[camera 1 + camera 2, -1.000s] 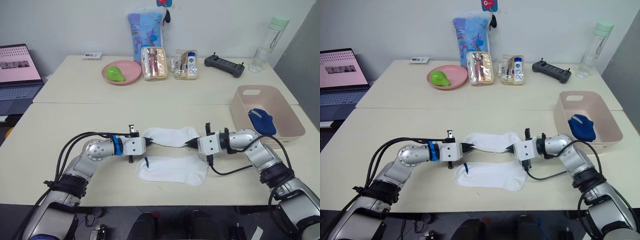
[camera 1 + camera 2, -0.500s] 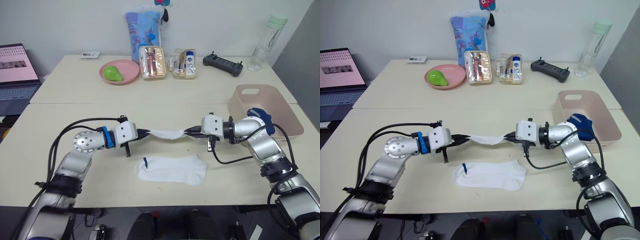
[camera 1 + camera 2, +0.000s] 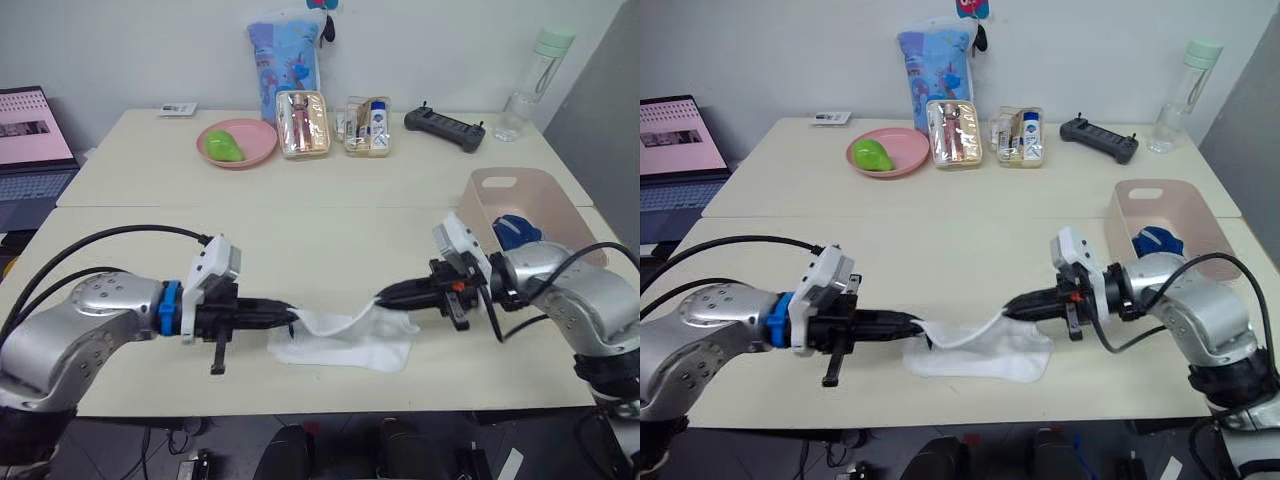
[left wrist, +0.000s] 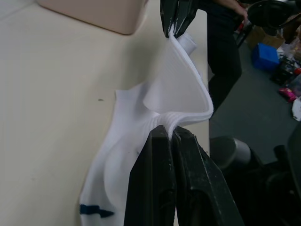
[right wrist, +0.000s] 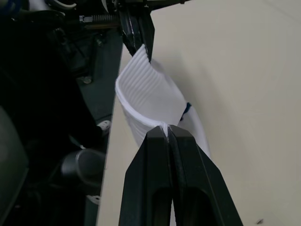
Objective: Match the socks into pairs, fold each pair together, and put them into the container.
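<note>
- Left gripper [image 3: 290, 318] is clamped on one end of the upper white sock [image 3: 340, 322]; in the left wrist view both fingers are pinched tight on the ribbed edge.
- Right gripper [image 3: 381, 298] is pinched on the opposite end of that sock, fingers together on the fabric in the right wrist view.
- The sock hangs slack between the two tools, sagging in the middle, its long axis running left to right across my view.
- The second white sock [image 3: 985, 360] lies flat on the near table [image 3: 300, 240] directly beneath, with its dark cuff mark [image 4: 96, 211] towards my left gripper. Its long axis is the same as that of the held one.
- My read: the held sock sags low enough to touch or nearly touch the flat one, and the two look roughly parallel. Next call is to lower it straight down so the ends line up, cuff over cuff.
- Neither arm is nearer; each holds its own end, so both have to come down together or the sock lands skewed.
- Container [image 3: 480, 215] sits at the right edge of the table, close behind my right arm, so the right arm has the short reach for the drop-off.
- A dark blue sock bundle [image 3: 516, 231] is already in it.
</note>
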Robot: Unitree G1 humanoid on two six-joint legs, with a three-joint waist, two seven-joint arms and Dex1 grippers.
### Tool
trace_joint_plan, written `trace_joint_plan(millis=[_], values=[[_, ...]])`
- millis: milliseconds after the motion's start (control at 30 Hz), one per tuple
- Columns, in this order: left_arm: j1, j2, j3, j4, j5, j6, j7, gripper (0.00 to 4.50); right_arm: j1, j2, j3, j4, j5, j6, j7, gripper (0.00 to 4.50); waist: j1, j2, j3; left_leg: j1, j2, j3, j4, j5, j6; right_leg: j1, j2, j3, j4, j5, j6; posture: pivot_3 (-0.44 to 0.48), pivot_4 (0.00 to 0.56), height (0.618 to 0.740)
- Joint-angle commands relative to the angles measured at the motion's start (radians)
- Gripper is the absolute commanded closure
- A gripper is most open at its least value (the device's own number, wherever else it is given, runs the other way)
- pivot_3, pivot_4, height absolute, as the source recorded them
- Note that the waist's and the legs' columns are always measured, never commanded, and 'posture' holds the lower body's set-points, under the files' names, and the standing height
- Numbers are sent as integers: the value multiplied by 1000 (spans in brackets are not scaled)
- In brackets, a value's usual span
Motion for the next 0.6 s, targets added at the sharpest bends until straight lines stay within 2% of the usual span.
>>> trace_joint_plan(millis=[33,167,267,433,600], values=[[72,48,29,-83,-13,22,-38,4452,54,-9,-43,-104,117,90,-47,4500,0,0,0,0,0,0,0,0,0,0,0,0,0,0,0,0,150,740],[99,40,1,-80,11,30,-9,4452,100,-7,-35,-111,124,100,-92,4500,1,0,0,1,0,1,0,0,0,1,0,1,0,0,0,0,150,740],[97,24,-52,-40,89,-1,4,4452,111,1,-11,-68,73,70,-119,4500,0,0,0,1,-1,1,0,0,0,1,0,1,0,0,0,0,150,740],[-21,-39,-194,117,286,-113,13,4452,87,16,73,50,-105,-88,-125,4500,2,0,0,2,-1,2,0,0,0,1,0,1,0,0,0,0,150,740],[-159,-125,-267,239,382,-153,20,4452,54,39,118,156,-216,-201,-104,4500,2,-1,1,2,-1,3,0,0,0,1,0,3,0,0,0,0,150,740]])
